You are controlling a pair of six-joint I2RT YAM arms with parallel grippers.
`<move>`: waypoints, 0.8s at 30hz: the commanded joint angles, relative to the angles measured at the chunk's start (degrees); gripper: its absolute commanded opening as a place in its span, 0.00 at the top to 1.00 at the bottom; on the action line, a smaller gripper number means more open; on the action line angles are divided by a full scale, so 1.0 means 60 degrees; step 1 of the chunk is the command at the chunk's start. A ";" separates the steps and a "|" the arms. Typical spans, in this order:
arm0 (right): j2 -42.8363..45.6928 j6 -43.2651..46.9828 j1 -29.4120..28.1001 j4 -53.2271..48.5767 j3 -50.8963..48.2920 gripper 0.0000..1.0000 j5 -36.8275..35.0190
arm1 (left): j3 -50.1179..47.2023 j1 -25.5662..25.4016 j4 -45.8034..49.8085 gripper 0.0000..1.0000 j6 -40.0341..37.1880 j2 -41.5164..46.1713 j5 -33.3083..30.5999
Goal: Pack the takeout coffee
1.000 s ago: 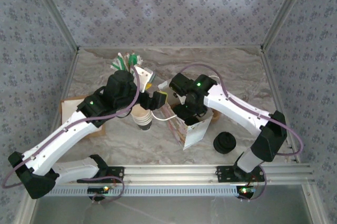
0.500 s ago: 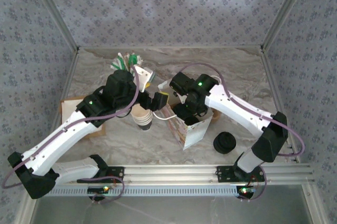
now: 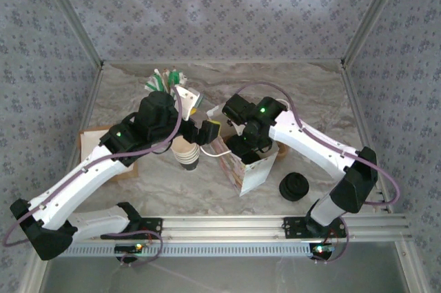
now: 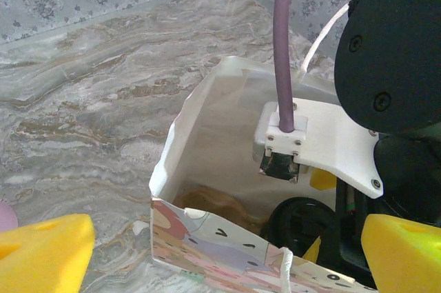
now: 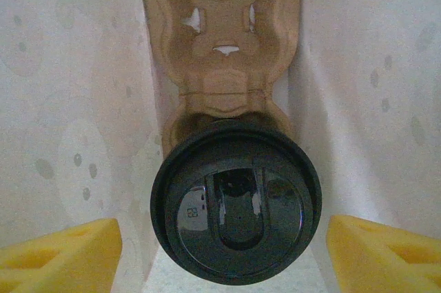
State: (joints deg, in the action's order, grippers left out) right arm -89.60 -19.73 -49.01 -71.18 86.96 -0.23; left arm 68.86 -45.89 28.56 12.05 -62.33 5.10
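Top view: the left end effector (image 3: 209,130) hangs beside a stack of paper cups (image 3: 187,154), close to the mouth of an upright paper bag (image 3: 253,172) on the marbled worktop (image 3: 138,93). The right end effector (image 3: 244,149) reaches down into that bag. A stack of black lids (image 3: 295,186) stands near the bag. Left wrist view: the left end effector (image 4: 220,255) is wide open, with nothing held between its yellow pads (image 4: 41,251). Right wrist view: the takeout coffee (image 5: 236,210) sits upright in a cardboard cup carrier (image 5: 227,52) on the bag's floor. The right end effector (image 5: 220,258) is open, its pads on either side of the black lid, not touching it.
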 commanded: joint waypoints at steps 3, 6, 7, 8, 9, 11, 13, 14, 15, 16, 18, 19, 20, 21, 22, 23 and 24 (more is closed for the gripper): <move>0.0256 -0.0125 -0.0050 -0.0199 0.0119 0.20 -0.0110 | 0.0301 -0.0047 0.0005 0.01 0.0106 0.0229 0.0087; 0.0292 -0.0138 -0.0051 -0.0175 0.0068 0.20 -0.0109 | 0.0303 -0.0047 -0.0004 0.01 0.0106 0.0249 0.0087; 0.0327 -0.0147 -0.0050 -0.0153 0.0054 0.20 -0.0114 | 0.0301 -0.0047 0.0001 0.01 0.0109 0.0251 0.0087; 0.0378 -0.0151 -0.0053 -0.0163 0.0042 0.20 -0.0109 | 0.0301 -0.0046 0.0001 0.00 0.0108 0.0251 0.0103; 0.0412 -0.0168 -0.0053 -0.0163 0.0038 0.20 -0.0117 | 0.0301 -0.0042 0.0000 0.01 0.0102 0.0251 0.0116; 0.0495 -0.0184 -0.0057 -0.0159 0.0056 0.20 -0.0162 | 0.0315 -0.0054 -0.0017 0.01 0.0100 0.0243 0.0170; 0.0598 -0.0197 -0.0053 -0.0094 0.0038 0.21 -0.0189 | 0.0356 -0.0052 -0.0023 0.00 0.0116 0.0258 0.0267; 0.0670 -0.0199 -0.0049 -0.0082 0.0025 0.21 -0.0195 | 0.0367 -0.0045 -0.0055 0.01 0.0115 0.0273 0.0352; 0.0734 -0.0195 -0.0050 -0.0050 0.0024 0.22 -0.0209 | 0.0370 -0.0052 -0.0097 0.01 0.0115 0.0293 0.0457; 0.0796 -0.0204 -0.0068 -0.0005 0.0025 0.23 -0.0203 | 0.0374 -0.0044 -0.0148 0.01 0.0122 0.0320 0.0542; 0.0955 -0.0227 -0.0071 0.0078 0.0024 0.24 -0.0211 | 0.0321 -0.0047 -0.0297 0.01 0.0144 0.0420 0.0749; 0.1004 -0.0235 -0.0064 0.0085 0.0024 0.25 -0.0222 | 0.0294 -0.0044 -0.0355 0.00 0.0158 0.0461 0.0800; 0.1065 -0.0235 -0.0077 0.0086 0.0020 0.25 -0.0228 | 0.0269 -0.0052 -0.0422 0.01 0.0172 0.0514 0.0854; 0.1127 -0.0241 -0.0074 0.0107 0.0009 0.25 -0.0247 | 0.0232 -0.0044 -0.0467 0.00 0.0174 0.0568 0.0878; 0.1167 -0.0239 -0.0074 0.0120 -0.0005 0.26 -0.0238 | 0.0226 -0.0049 -0.0499 0.01 0.0191 0.0608 0.0893; 0.1213 -0.0239 -0.0089 0.0129 -0.0028 0.26 -0.0240 | 0.0187 -0.0052 -0.0518 0.01 0.0188 0.0641 0.0893; 0.1257 -0.0249 -0.0091 0.0164 -0.0049 0.26 -0.0251 | 0.0183 -0.0048 -0.0546 0.01 0.0202 0.0672 0.0893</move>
State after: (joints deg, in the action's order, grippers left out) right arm -83.59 -20.16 -49.10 -70.08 86.94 -0.67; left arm 68.86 -45.89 27.44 12.67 -59.94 8.75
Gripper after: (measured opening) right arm 0.743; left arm 0.994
